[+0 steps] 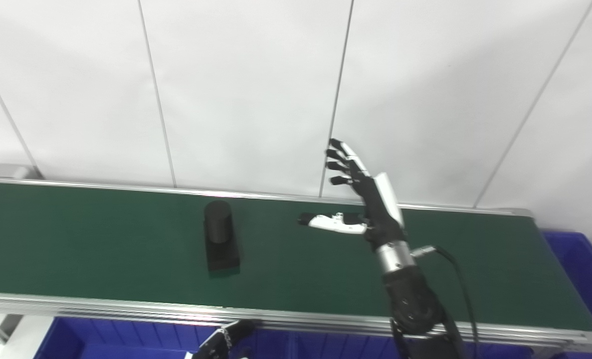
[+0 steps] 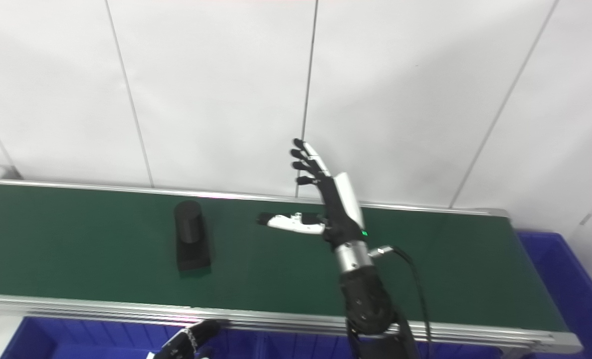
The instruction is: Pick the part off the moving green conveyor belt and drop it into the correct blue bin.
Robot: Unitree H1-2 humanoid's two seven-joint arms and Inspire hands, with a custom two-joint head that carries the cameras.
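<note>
Item 1: green conveyor belt (image 1: 101,239). It runs left to right across your view, edged by a silver rail (image 1: 126,311) on the near side and backed by a white panelled wall (image 1: 246,89) on the far side.

Item 2: black part (image 1: 219,242). A dark cylinder standing upright on a flat rectangular base, it rests on the belt left of centre, about midway between the near and far edges. Nothing touches it.

Item 3: right hand (image 1: 363,197). You have it raised above the belt, right of the part and well apart from it. Its fingers (image 1: 339,159) are spread and point up toward the wall; the thumb (image 1: 325,221) juts out leftward toward the part. It grips nothing.

Item 4: left hand (image 2: 186,341). Only a sliver shows at the bottom edge, below the near rail. You cannot tell whether its fingers are spread or closed.

Item 5: blue bins. One bin (image 1: 582,269) sits past the belt's right end; more blue bin walls (image 1: 126,336) show beneath the near rail.
</note>
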